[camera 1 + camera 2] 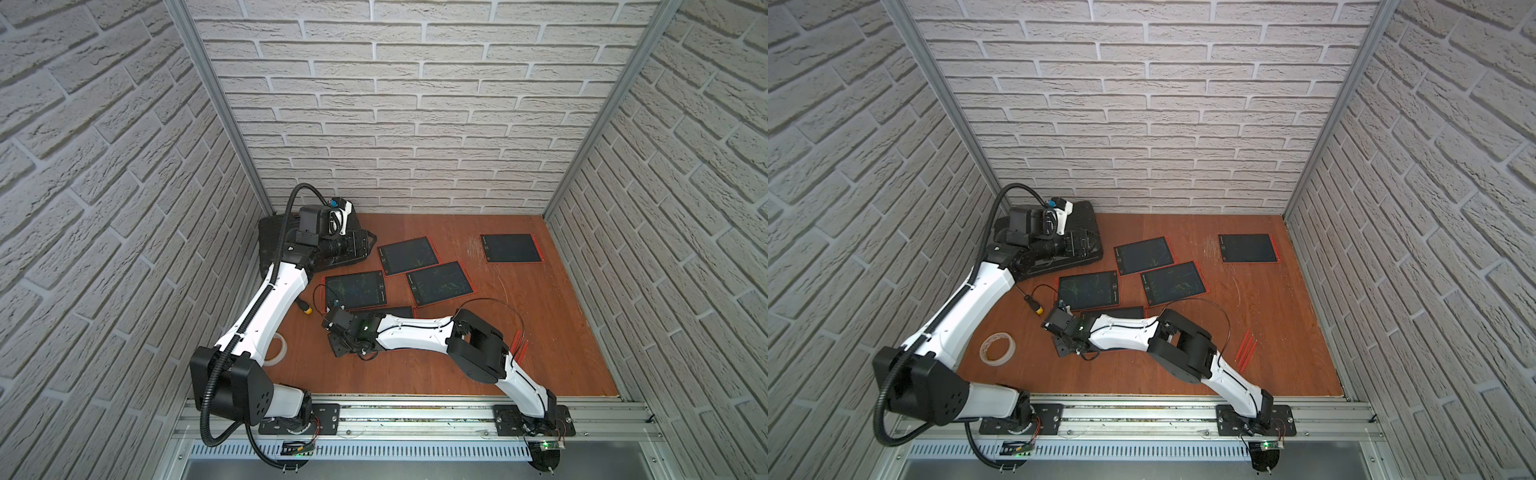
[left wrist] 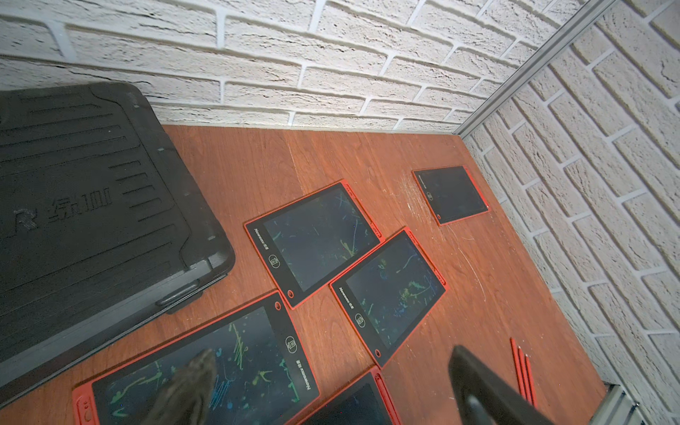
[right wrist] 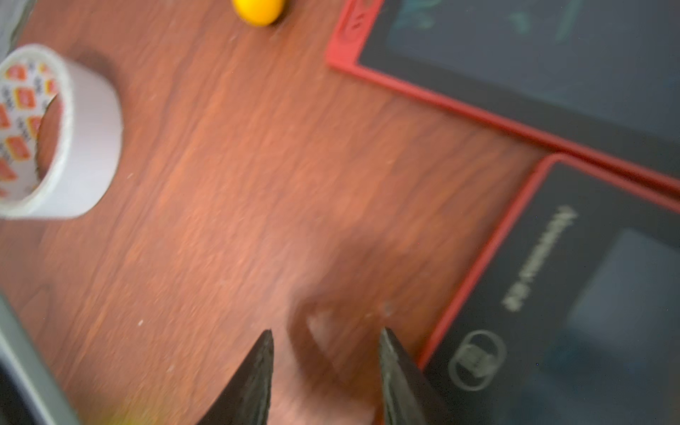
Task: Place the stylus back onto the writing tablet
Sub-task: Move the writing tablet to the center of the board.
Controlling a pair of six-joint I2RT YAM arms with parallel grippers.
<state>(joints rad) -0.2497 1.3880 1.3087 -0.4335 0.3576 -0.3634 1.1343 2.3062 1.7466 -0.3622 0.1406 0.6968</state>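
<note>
Three thin red styluses (image 1: 1246, 349) lie side by side on the wooden table near its right edge, also seen in the left wrist view (image 2: 522, 371). Several red-framed writing tablets lie mid-table, among them one with green scribbles (image 1: 355, 289) and a blank one (image 1: 511, 248) at the back right. My right gripper (image 3: 326, 333) hovers low over bare wood, open and empty, just beside the edge of a tablet (image 3: 588, 294) that my right arm partly covers. My left gripper (image 2: 331, 368) is open and empty, raised over the black case at the back left.
A black hard case (image 1: 274, 241) fills the back left corner. A roll of tape (image 1: 998, 343) and a screwdriver with a black and yellow handle lie left of my right gripper. Brick walls close in three sides, and a metal rail (image 1: 415, 411) runs along the front.
</note>
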